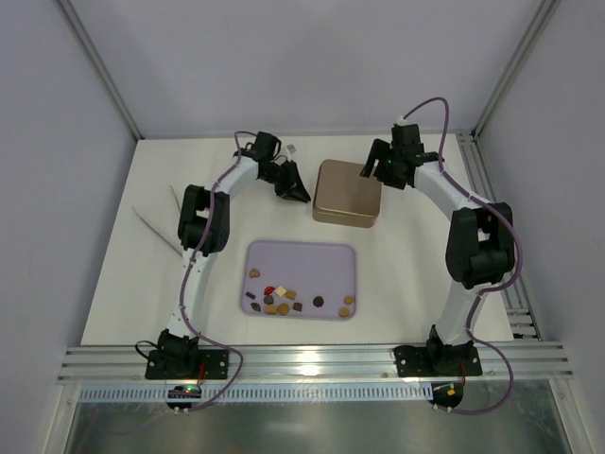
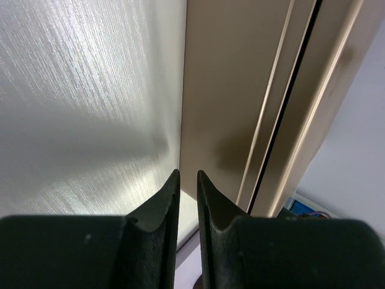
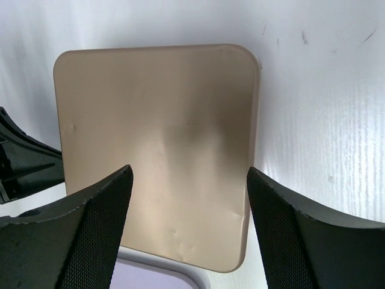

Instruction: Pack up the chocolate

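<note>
Small brown, tan, cream and red chocolate pieces [image 1: 284, 300] lie scattered along the tray's near edge.

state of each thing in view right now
flat square tan-brown box: closed, lid on, beside the tray
lilac rectangular tray: flat on table, holding the pieces
small brown, tan and cream chocolate pieces: loose along tray's near edge
left hand: nearly shut, empty
right hand: open above box

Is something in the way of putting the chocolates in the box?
Yes. The brown lid is on the box, so the chocolates on the purple tray can't go in yet. The right fingers are spread open above that lid; the left gripper sits at its edge.
</note>
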You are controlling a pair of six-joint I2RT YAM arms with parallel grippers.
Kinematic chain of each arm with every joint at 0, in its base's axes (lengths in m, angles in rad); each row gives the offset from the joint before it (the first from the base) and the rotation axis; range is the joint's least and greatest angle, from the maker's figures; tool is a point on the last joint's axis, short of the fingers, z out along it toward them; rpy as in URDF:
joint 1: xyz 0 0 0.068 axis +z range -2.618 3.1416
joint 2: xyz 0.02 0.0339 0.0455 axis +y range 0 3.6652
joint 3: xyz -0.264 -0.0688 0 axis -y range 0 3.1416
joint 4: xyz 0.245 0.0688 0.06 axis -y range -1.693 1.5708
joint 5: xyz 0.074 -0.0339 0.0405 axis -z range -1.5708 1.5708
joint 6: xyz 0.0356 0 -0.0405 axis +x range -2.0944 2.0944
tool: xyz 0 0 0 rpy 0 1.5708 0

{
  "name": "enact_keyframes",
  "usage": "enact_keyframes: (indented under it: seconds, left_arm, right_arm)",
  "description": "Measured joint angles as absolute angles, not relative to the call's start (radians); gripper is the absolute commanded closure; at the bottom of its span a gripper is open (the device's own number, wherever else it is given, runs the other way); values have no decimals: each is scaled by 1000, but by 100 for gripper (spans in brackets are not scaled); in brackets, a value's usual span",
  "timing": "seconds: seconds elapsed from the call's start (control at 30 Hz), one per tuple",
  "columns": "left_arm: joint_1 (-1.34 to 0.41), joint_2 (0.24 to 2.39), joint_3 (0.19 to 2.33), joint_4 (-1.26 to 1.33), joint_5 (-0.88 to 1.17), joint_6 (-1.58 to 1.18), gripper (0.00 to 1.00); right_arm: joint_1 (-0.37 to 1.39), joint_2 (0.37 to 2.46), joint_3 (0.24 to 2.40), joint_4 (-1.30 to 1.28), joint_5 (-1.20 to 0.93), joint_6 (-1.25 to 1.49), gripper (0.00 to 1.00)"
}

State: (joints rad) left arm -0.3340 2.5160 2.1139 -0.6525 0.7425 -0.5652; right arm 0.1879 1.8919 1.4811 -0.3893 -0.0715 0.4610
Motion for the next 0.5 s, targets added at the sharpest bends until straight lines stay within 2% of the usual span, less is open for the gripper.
enact_keyframes:
  seconds: [0.4,0.5]
  left_arm:
    - [-334,2516,2141,-666,741,-563,85]
    - [-334,2516,2141,-667,741,-563,85]
  right_arm:
    - [188,1860,1481,-455,23,457,21]
    - [188,1878,1484,-456,14,459,18]
